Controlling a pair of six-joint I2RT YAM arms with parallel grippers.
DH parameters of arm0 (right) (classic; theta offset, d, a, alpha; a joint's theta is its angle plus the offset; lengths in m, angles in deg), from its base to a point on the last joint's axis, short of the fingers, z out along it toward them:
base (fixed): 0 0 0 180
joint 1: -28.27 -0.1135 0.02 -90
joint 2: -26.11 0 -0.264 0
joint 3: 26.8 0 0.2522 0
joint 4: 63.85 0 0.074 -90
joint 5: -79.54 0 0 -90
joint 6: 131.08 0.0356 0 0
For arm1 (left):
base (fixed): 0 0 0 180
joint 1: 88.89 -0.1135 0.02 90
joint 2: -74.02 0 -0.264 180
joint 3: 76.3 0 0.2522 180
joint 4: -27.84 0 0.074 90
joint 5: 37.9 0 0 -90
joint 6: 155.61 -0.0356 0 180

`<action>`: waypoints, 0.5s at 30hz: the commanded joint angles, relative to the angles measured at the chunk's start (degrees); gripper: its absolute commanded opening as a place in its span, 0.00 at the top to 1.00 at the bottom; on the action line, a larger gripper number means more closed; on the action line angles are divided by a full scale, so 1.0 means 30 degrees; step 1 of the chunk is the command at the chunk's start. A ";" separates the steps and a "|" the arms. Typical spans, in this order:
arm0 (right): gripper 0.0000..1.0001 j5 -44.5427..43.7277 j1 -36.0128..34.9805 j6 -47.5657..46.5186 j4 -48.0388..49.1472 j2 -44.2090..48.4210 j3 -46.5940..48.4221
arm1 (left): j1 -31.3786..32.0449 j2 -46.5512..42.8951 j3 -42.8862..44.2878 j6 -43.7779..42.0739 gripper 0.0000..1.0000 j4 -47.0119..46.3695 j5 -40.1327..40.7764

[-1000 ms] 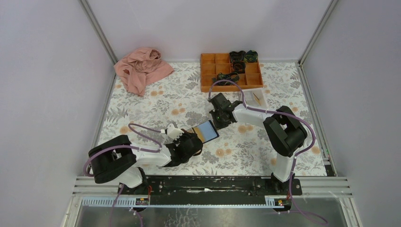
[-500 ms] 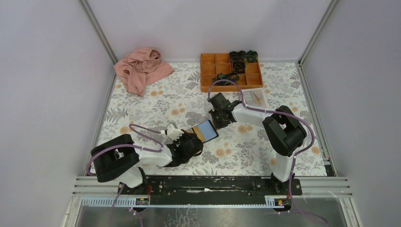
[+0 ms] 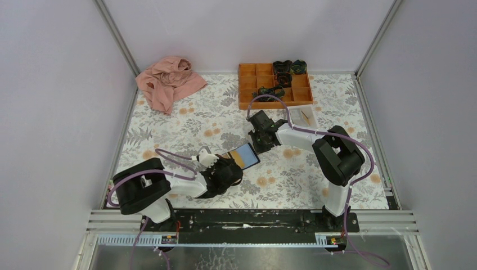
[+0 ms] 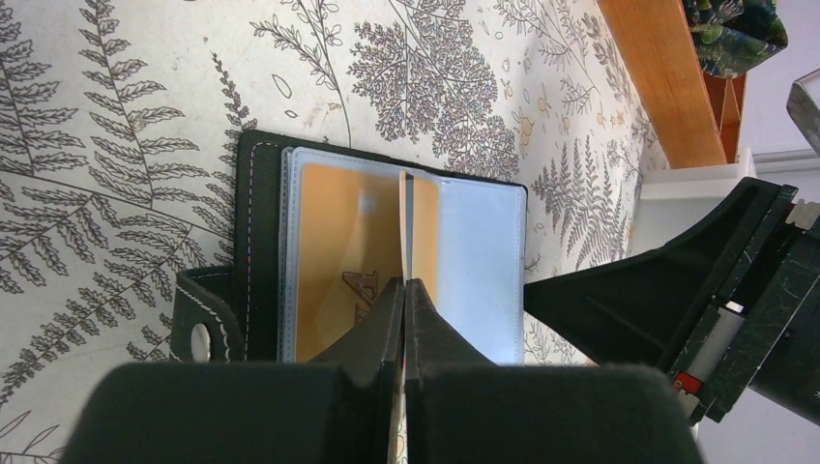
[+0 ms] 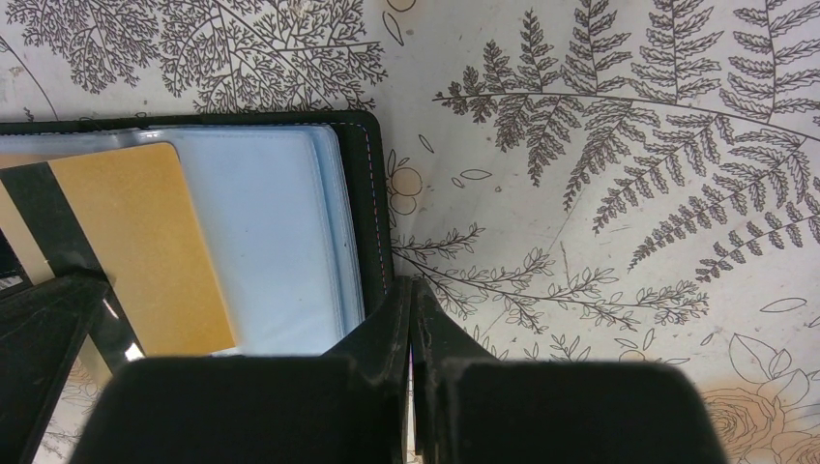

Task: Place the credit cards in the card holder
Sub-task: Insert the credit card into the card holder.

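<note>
We find the card holder [image 3: 247, 155] lying open on the table between the arms. The left gripper [image 4: 404, 287] pinches a tan credit card [image 4: 402, 217] edge-on, its length along the holder's fold. The right gripper [image 5: 410, 295] is closed at the holder's black rim.

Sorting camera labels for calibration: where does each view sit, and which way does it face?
Top external: above and behind the robot, looking down on the table. Both arms show, with the left gripper and right gripper meeting at the card holder.
Left wrist: looks down its own shut gripper, which pinches a card edge-on over the open card holder. The right gripper is at the right.
Right wrist: looks down its own shut gripper at the card holder's edge.
Shared: all three show the card holder.
</note>
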 commanded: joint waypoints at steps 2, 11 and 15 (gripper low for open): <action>1.00 0.0088 -0.0484 -0.0010 -0.0341 -0.1246 -0.0548 | 0.0174 0.0928 0.0249 -0.0180 1.00 0.1620 0.0069; 1.00 -0.0103 -0.0476 0.0015 -0.0572 -0.1450 -0.0273 | 0.0766 0.1526 0.0625 -0.0032 1.00 0.2457 0.0011; 1.00 -0.0045 -0.0484 0.0051 -0.0637 -0.1581 -0.0243 | 0.0843 0.1921 0.0673 -0.0065 1.00 0.2692 -0.0160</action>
